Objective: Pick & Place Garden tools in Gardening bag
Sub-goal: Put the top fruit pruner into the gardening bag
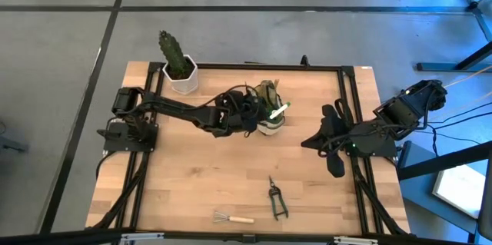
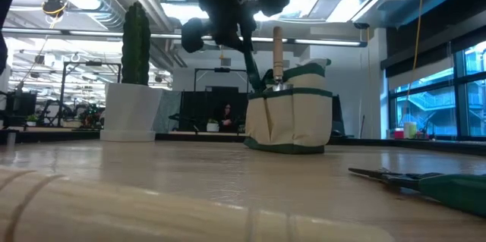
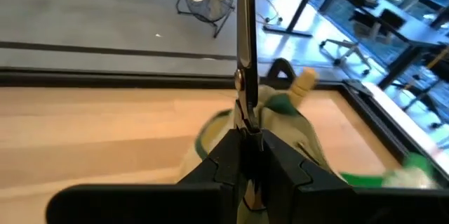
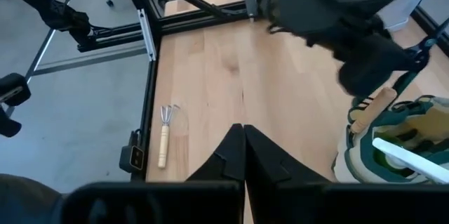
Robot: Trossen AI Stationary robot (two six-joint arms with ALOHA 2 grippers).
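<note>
Overhead, a wooden table (image 1: 192,191) fills the middle of the scene, framed by dark rails. Near its centre sits the gardening bag (image 1: 270,114), a small olive and cream fabric tote, with a wooden-handled tool (image 2: 278,54) standing upright inside it and a pale handle (image 1: 278,110) poking over the rim.

From the table's left side, the left arm reaches across to the bag, and the left gripper (image 1: 247,114) hangs right at the bag's left edge. Its fingers are pinched nearly closed on a slim pair of dark snips (image 3: 244,55), whose blades stick out straight ahead of the fingers, above the bag.

Parked at the table's right edge, well apart from the bag, is the right gripper (image 1: 307,142), its fingers pressed fully together and holding nothing.

Two tools lie on the front part of the table: green-handled pruning shears (image 1: 276,198) and, just to their left, a little wire rake (image 1: 231,216) with a wooden handle. A cactus (image 1: 174,54) in a white pot (image 1: 183,81) stands at the back left corner.
</note>
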